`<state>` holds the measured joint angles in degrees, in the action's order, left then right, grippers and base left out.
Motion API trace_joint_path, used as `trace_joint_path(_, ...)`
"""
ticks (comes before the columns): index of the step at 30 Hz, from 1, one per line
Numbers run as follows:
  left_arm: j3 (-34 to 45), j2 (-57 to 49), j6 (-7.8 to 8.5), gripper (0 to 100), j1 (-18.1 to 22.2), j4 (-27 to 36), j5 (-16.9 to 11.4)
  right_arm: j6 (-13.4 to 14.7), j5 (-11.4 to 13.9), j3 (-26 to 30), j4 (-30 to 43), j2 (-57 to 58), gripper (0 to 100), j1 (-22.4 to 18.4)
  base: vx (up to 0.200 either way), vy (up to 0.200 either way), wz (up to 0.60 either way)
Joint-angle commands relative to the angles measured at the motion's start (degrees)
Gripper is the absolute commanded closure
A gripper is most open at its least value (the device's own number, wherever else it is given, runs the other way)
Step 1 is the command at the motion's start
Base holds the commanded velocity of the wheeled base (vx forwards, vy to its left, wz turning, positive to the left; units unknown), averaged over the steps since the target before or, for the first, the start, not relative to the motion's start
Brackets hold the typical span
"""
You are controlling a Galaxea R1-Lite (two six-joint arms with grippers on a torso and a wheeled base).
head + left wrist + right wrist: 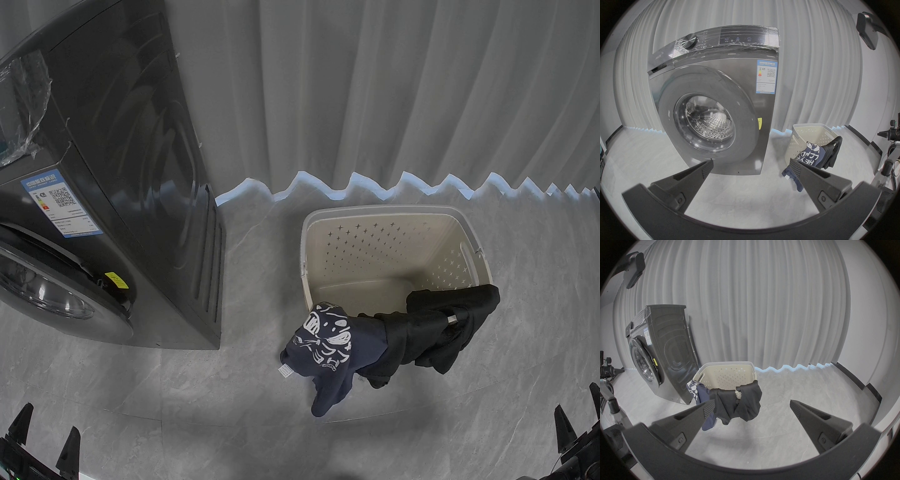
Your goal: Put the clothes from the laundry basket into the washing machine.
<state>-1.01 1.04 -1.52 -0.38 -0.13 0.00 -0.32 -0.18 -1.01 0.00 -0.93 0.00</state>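
At the near left, the left gripper [49, 431] is hanging well above the grey tiled floor [187, 387]. Its two dark fingers are standing well apart and are holding nothing. From the left wrist view the same gripper [750, 162] is pointing toward the front of the washing machine [725, 93], which suggests this arm is being kept ready for the machine.

Farther back on the left, the dark grey washing machine [112, 187] is standing on the floor, angled away from the robot. Its round glass door [706, 122] is standing ajar, so it would probably need opening wider before any clothes go in.

Right of the machine and apart from it, the cream laundry basket [387, 215] is sitting on the floor in front of a pale curtain [375, 81]. Two garments are hanging over its near rim and spilling outward rather than lying inside. On the left, a navy printed garment [331, 344] is drooping down toward the floor. Beside it and overlapping it, a black garment [437, 331] is draping across the rim's right corner. Hanging like this, both are offering loose folds that should be easy to pinch.

At the near right, the right gripper [578, 406] is waiting with its fingers spread and nothing between them. It is well short of the basket, and it is facing the clothes from the right wrist view.
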Motion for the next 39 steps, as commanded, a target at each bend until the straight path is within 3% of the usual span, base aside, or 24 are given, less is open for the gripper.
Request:
trace_joint_path(1,1.0,-0.9,0.03,0,0.0,0.0,0.0,0.0,0.0,0.9,0.0,0.9,0,0.0,0.0,0.2,0.0)
trace_joint_path(39,1.0,-0.9,0.03,0,0.0,0.0,0.0,0.0,0.1,0.9,0.0,0.9,0,0.0,0.0,0.189,0.0)
